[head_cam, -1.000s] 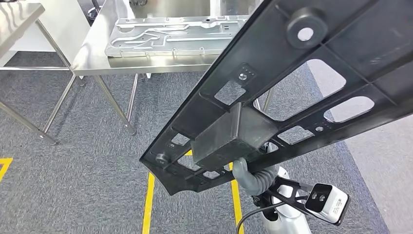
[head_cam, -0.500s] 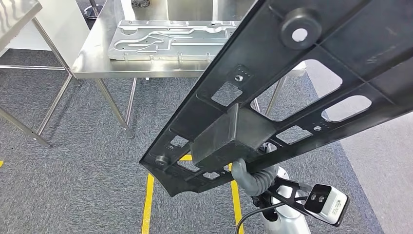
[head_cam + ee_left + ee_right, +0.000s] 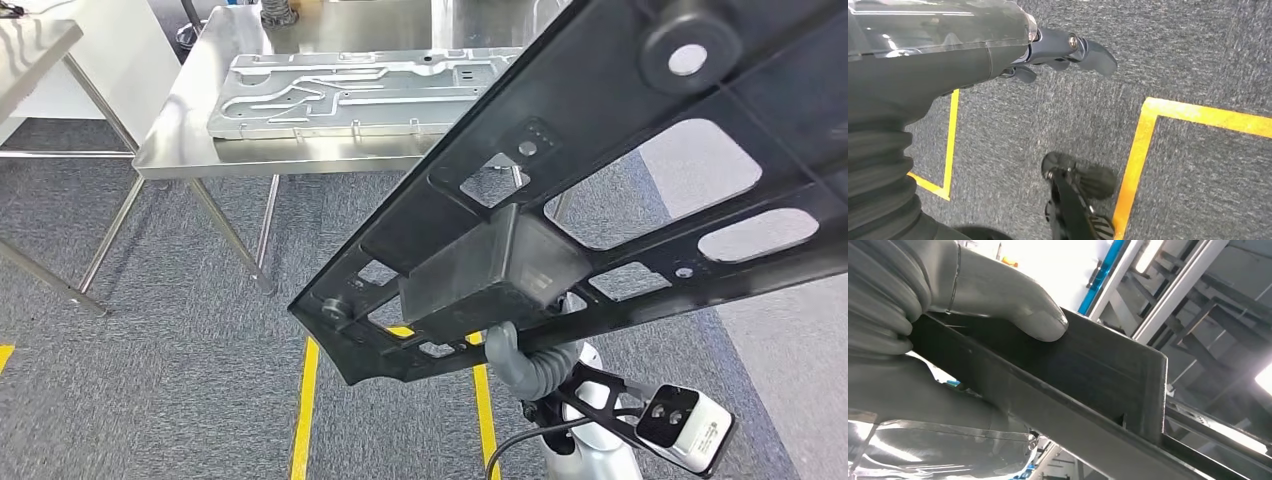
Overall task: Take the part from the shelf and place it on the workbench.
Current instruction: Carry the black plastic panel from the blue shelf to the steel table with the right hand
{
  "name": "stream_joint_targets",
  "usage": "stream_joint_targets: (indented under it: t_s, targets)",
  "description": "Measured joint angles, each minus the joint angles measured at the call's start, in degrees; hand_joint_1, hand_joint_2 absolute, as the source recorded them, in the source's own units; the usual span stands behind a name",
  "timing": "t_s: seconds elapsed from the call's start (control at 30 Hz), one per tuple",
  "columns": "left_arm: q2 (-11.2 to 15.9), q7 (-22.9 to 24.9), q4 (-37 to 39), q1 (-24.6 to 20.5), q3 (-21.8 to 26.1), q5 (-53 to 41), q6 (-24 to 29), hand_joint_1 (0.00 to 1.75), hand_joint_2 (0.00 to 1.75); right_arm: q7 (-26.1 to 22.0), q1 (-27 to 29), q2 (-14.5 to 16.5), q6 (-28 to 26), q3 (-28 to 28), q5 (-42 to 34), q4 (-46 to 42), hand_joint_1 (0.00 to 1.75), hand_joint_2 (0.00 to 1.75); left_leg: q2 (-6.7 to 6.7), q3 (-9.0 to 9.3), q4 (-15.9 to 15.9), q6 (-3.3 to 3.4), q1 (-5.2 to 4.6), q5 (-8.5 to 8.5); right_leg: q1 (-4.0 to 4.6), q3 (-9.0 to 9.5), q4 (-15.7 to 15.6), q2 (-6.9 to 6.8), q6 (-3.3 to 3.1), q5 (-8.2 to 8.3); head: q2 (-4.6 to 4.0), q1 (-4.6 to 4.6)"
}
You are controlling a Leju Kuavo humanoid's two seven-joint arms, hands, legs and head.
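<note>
long flat black plastic frame part [image 3: 600, 190] held up by right robot hand [image 3: 998, 315], thumb pressed on its boxy block. left robot hand [image 3: 1068, 50] hanging empty, fingers loose. shiny steel tabletop [image 3: 190, 140] ahead, off to the left; long axis pointing that way.

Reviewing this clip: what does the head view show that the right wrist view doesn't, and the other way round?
Head view alone: the steel workbench ahead with a silver metal plate lying on it, grey carpet and yellow floor tape, and the full cut-out shape of the black part carried tilted in the air.

Right wrist view alone: the right hand up close, thumb pressed on the part's box-shaped section, with metal framing behind.

Both: the black part and its box-shaped section, gripped from beneath.
</note>
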Motion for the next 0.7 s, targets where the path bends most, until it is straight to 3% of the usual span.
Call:
stream_joint_targets:
  t_s: [0.03,0.07,0.13,0.2,0.23,0.33,0.4,0.43,0.5,0.53,0.57,0.6,0.67,0.7]
  targets:
    - [0.00,-0.01,0.00,0.12,0.00,0.00,-0.04,0.00,1.75,0.01,0.19,0.00,-0.02,0.00,0.02,0.00,1.71,1.75,0.00,-1.80,2.06,-0.06,0.00,0.19,0.04,0.34,0.01,0.07,-0.01,-0.34,0.00,0.00]
    - [-0.01,-0.01,0.00,0.21,0.00,0.00,-0.08,0.00,1.75,0.02,0.34,0.00,-0.03,0.00,0.03,0.00,1.71,1.75,0.00,-2.60,2.12,-0.06,0.00,1.43,0.06,0.77,0.02,0.15,0.03,-0.71,0.00,0.00]
    - [0.00,0.01,0.00,0.29,0.00,0.00,-0.13,0.00,1.75,0.03,0.52,0.01,0.06,0.00,-0.02,-0.12,1.71,1.75,0.01,-0.68,-4.69,0.21,-0.01,6.86,0.07,2.02,0.02,0.26,0.25,-1.66,0.00,0.00]
    - [0.03,0.04,0.00,0.22,0.00,0.00,-0.12,0.00,1.75,0.02,0.56,0.02,0.24,-0.01,-0.16,-0.32,1.71,1.75,-0.02,2.30,-11.86,0.88,-0.24,10.18,0.26,2.98,0.04,0.33,0.78,-2.63,0.00,0.01]
    - [0.04,0.04,0.00,0.21,0.00,0.00,-0.09,0.00,1.75,0.02,0.59,0.02,0.33,-0.01,-0.22,-0.44,1.71,1.75,-0.04,3.03,-13.54,1.26,-0.37,10.39,0.34,3.17,-0.03,0.38,1.10,-2.93,0.00,0.01]
    - [0.03,-0.04,0.00,0.33,0.00,-0.05,-0.03,0.00,1.75,0.03,0.74,0.02,0.69,-0.03,-0.26,-0.83,1.71,1.75,-0.15,3.65,-14.51,2.39,-0.40,9.54,0.36,3.43,0.23,0.46,2.04,-3.03,0.00,0.01]
    - [0.01,-0.20,0.00,0.34,0.00,-0.22,-0.14,0.00,1.75,0.01,0.79,0.02,1.01,-0.05,-0.24,-1.22,1.71,1.75,-0.18,4.43,-14.81,3.11,-0.22,9.19,0.25,2.46,2.81,0.37,2.62,-4.05,0.00,0.01]
    - [0.00,-0.28,-0.01,0.32,0.00,-0.32,-0.20,0.00,1.75,0.01,0.85,0.02,1.10,-0.06,-0.24,-1.43,1.71,1.75,-0.18,4.83,-14.91,3.37,-0.16,8.99,0.13,0.88,5.74,0.31,2.89,-5.30,0.00,0.02]
    - [0.00,-0.36,-0.01,0.32,0.00,-0.45,-0.25,0.00,1.75,-0.01,1.11,0.02,1.18,-0.15,-0.28,-1.66,1.71,1.75,-0.17,5.36,-14.92,3.66,-0.19,8.43,-0.05,-4.13,13.67,0.22,3.29,-8.29,0.00,0.02]
    - [0.00,-0.36,-0.01,0.35,0.00,-0.49,-0.26,0.00,1.75,0.00,1.30,0.02,1.17,-0.21,-0.29,-1.68,1.71,1.75,-0.17,5.67,-14.91,3.66,-0.20,8.12,-0.09,-6.41,16.59,0.20,3.41,-8.96,0.00,0.02]
    - [0.00,-0.36,-0.01,0.40,0.00,-0.51,-0.26,0.00,1.75,0.00,1.46,0.02,1.18,-0.28,-0.32,-1.68,1.71,1.75,-0.18,6.07,-14.90,3.63,-0.21,7.76,-0.10,-7.86,17.70,0.19,3.44,-8.52,0.00,0.02]
    - [-0.01,-0.36,0.00,0.43,0.00,-0.53,-0.26,0.00,1.75,0.00,1.57,0.02,1.21,-0.33,-0.34,-1.69,1.71,1.75,-0.20,6.62,-14.90,3.56,-0.21,7.37,-0.09,-8.14,16.46,0.18,3.35,-6.76,0.00,0.02]
    - [-0.07,-0.34,0.00,0.47,-0.02,-0.57,-0.24,0.00,1.75,-0.01,1.63,0.02,1.37,-0.43,-0.40,-1.76,1.71,1.75,-0.24,7.87,-14.94,3.31,-0.20,6.43,0.03,-6.00,8.90,0.12,2.77,-1.03,0.00,0.02]
    - [-0.14,-0.30,0.00,0.43,-0.03,-0.58,-0.20,0.00,1.75,-0.01,1.61,0.02,1.47,-0.50,-0.43,-1.82,1.71,1.75,-0.26,8.38,-14.94,3.09,-0.23,6.02,0.24,-4.90,5.18,0.03,2.44,0.65,0.00,0.03]
